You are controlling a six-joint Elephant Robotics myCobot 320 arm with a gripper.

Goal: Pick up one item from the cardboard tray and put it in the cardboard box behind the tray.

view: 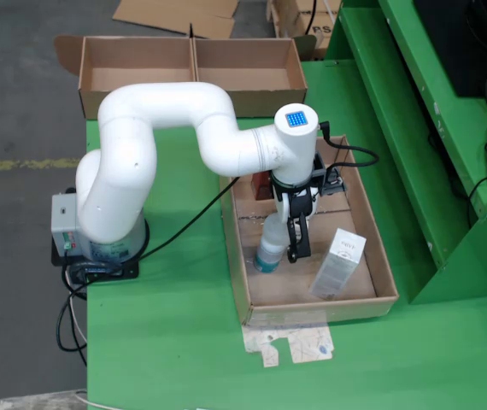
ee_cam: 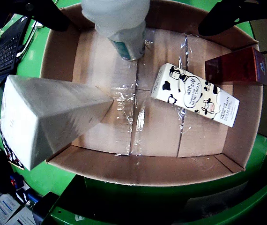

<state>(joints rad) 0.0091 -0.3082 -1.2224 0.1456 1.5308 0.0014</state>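
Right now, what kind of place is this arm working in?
Probably a workshop or warehouse floor: bare concrete floor with a yellow line, a green workbench, and loose cardboard lying behind it.

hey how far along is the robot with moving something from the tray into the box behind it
Early stage. Nothing looks delivered: both compartments of the cardboard box show no items. In hand: the gripper is down in the cardboard tray around a white bottle, though a firm grasp can't be confirmed. Left: lift it, carry it back and release it in the box. Other cartons remain in the tray.
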